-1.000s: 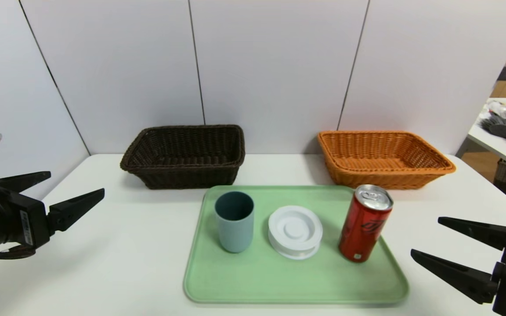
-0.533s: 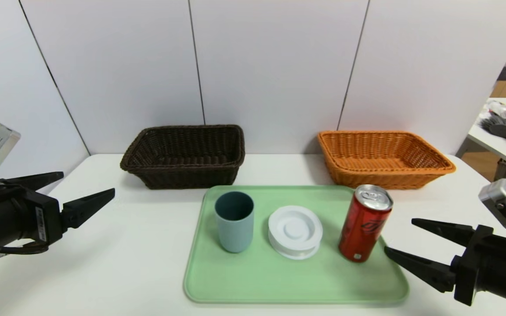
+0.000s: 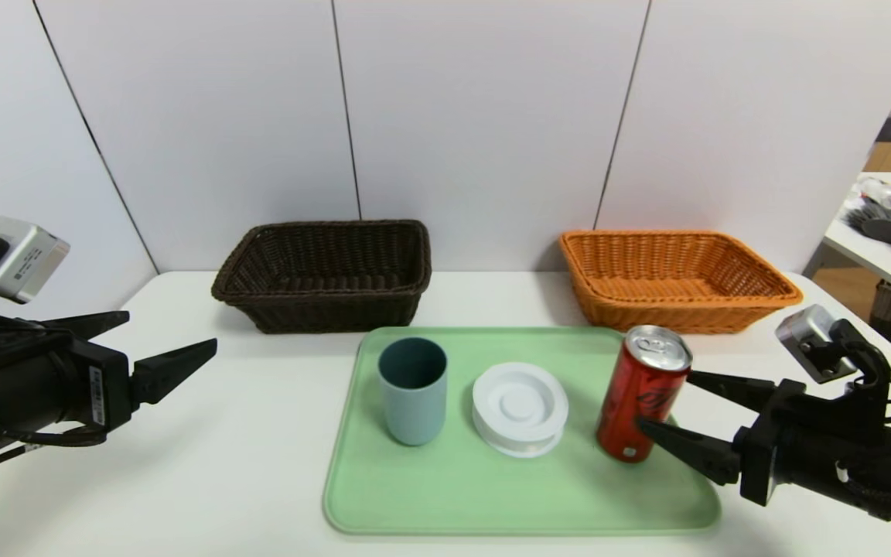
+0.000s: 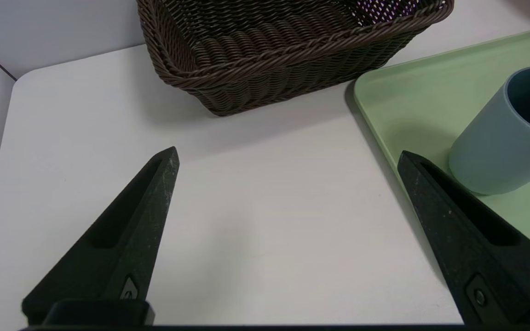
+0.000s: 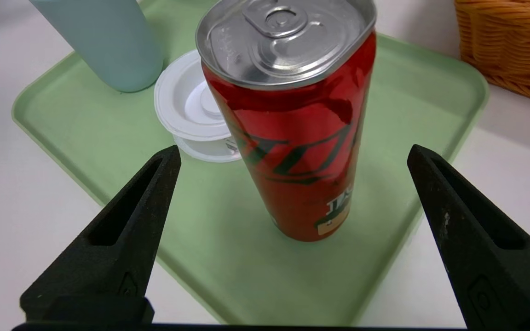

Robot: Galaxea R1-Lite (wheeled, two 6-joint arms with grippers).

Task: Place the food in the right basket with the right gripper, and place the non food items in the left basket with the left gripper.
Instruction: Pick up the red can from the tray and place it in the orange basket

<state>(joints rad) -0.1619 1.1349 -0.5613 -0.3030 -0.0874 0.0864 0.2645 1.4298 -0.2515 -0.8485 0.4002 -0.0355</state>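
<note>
The food, a slim red can (image 3: 643,394) with a silver top, stands upright at the right end of the green tray (image 3: 492,510). My right gripper (image 3: 663,398) is open, its fingertips just reaching either side of the can (image 5: 292,115) with gaps on both sides (image 5: 293,147). The blue-grey cup (image 3: 412,391) and white spool disc (image 3: 520,408) stand on the same tray. My left gripper (image 3: 172,329) hovers open and empty over bare table left of the tray, pointing toward the dark brown basket. The dark brown left basket (image 3: 326,275) and orange right basket (image 3: 674,280) stand behind the tray.
The white table (image 3: 244,433) is backed by grey wall panels. Another table (image 3: 886,255) with colourful clutter stands far right. In the left wrist view the dark basket (image 4: 283,50) lies ahead of the open fingers (image 4: 154,202).
My right gripper has moved left from the table's right edge up to the can. My left gripper has crept rightward toward the tray. Both stayed open.
</note>
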